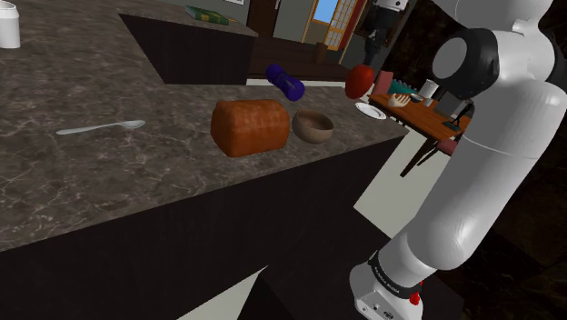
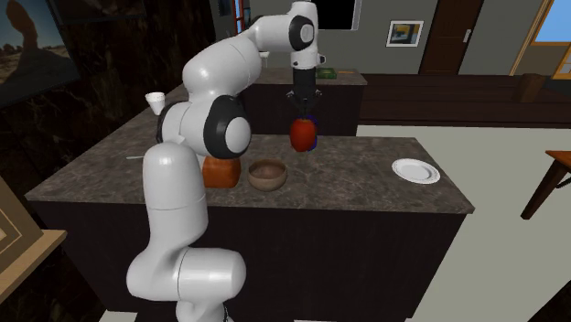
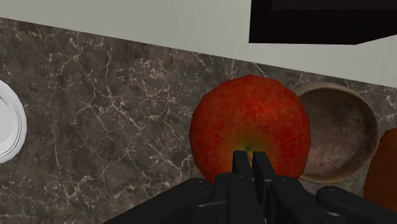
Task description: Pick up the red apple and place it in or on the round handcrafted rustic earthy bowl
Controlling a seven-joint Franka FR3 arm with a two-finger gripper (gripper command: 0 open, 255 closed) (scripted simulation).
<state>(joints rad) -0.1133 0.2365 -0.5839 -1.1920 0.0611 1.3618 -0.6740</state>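
Wrist view shows the gripper (image 3: 250, 158) clamped on the top of the apple (image 3: 250, 121), its fingers nearly together there. Second exterior view has the apple hanging in the air, clear of the dark marble counter (image 2: 366, 178). The brown bowl (image 2: 267, 174) sits on the counter, lower and to that view's left, beside an orange-brown loaf (image 1: 250, 127). A white plate (image 2: 415, 170) lies well apart, toward that view's right
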